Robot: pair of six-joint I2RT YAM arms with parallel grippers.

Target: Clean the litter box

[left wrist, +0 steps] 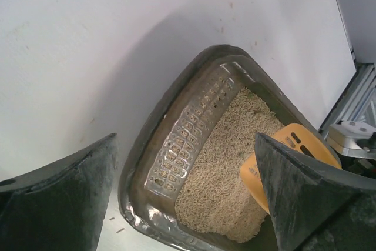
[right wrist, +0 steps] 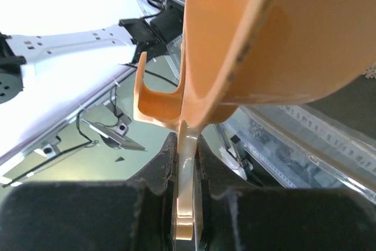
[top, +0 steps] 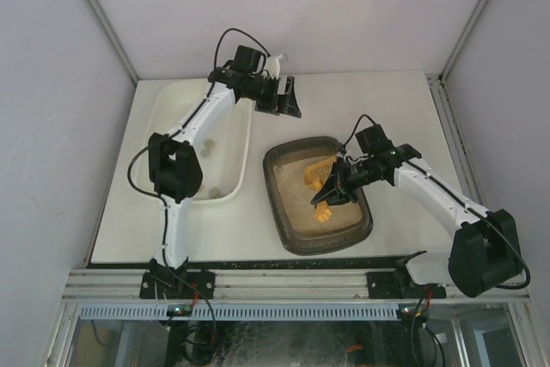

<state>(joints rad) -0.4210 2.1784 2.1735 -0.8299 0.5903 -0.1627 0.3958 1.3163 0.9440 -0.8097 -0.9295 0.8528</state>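
The litter box is a dark tray with beige litter, in the middle of the table. My right gripper hangs over it, shut on the handle of an orange slotted scoop whose blade is at the litter. In the right wrist view the fingers clamp the scoop's thin handle and the orange blade fills the top. My left gripper is open and empty beyond the box's far end. In the left wrist view it looks down on the box and the scoop.
A larger cream-white tub stands left of the litter box, with a couple of small dark lumps inside. The left arm reaches across over the tub. Grey walls close the table in on three sides, and a metal rail runs along the near edge.
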